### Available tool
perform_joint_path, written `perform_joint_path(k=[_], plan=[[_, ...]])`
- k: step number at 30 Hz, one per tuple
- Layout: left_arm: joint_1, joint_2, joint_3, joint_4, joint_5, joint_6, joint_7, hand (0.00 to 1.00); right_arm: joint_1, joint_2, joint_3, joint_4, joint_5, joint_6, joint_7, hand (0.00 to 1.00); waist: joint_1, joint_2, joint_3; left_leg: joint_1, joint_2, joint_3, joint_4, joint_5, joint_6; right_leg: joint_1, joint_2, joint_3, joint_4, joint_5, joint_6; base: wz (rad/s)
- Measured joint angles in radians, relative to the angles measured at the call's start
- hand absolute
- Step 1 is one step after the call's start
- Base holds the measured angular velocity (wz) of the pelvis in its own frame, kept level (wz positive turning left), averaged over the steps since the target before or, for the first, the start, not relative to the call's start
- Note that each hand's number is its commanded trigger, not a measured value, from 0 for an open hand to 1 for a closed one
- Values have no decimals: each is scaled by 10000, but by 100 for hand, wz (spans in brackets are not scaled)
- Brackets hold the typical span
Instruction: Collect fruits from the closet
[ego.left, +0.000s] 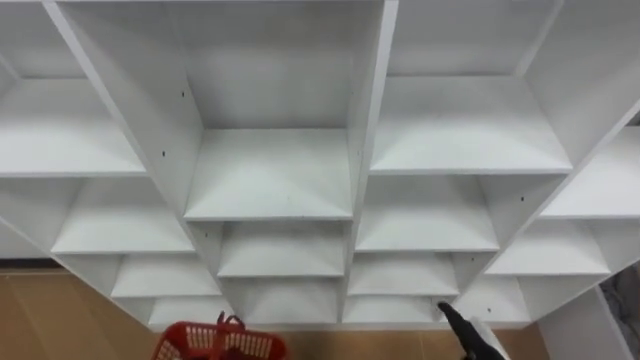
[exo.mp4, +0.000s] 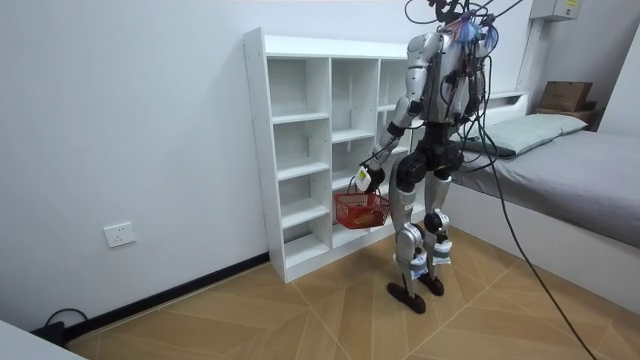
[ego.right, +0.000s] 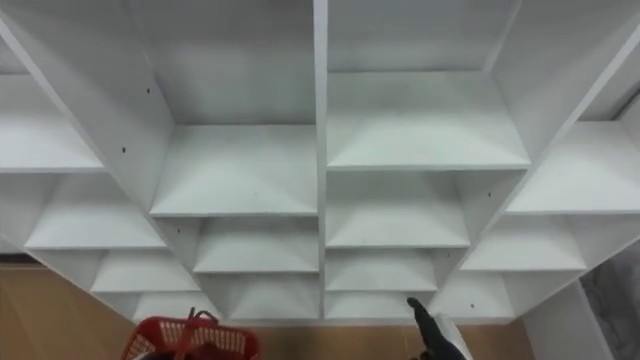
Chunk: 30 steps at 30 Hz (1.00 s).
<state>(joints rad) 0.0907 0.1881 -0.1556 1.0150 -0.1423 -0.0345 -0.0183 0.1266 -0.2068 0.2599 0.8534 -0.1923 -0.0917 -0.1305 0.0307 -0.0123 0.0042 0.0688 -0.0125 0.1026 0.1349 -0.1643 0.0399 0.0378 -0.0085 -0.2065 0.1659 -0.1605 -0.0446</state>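
Observation:
I stand close in front of a white closet of open shelves (ego.left: 270, 170), which fills both eye views with bare white boards. In the room view my left hand (exo.mp4: 366, 178) hangs at my side, curled round the handle of a red wire basket (exo.mp4: 362, 208). That basket's rim and handle (ego.left: 220, 342) peek in at the bottom left of the eye views. What lies in the basket is too small to tell. My right hand (ego.left: 462, 328) shows low at the bottom right, dark fingers straight, holding nothing, just in front of the lowest shelves.
A bed (exo.mp4: 560, 170) with a pillow stands behind me at the room view's right, a cardboard box (exo.mp4: 565, 95) beyond it. Wooden floor (exo.mp4: 250, 320) lies open toward the room view's left. The closet stands against the wall (exo.mp4: 130, 120).

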Motion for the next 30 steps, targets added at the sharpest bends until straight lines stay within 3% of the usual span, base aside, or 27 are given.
perform_joint_path(k=[6,14,22,30], plan=[[131,-20,11,365,-14,3,586,100,366,6,-110,477,688,-7,18,0,-4,-23,9,-20,6,23,-8,-33,-2,-30,16,40,-19,-14,18,0],[764,-329,1335,718,-30,23,964,100,427,230,-944,2034,1287,39,124,0,31,-63,-38,132,39,17,-28,-171,-8,192,88,114,-157,-10,37,-2],[1136,-460,1957,854,75,486,976,100,419,479,-1850,3199,1851,335,236,0,7,-11,6,414,30,-32,-21,-255,-2,514,105,101,-305,-35,71,2],[1142,-465,2013,853,409,906,983,100,520,487,-1865,3591,606,1172,427,0,-13,11,5,478,9,-34,-4,-329,37,628,88,109,-279,-65,123,0]])
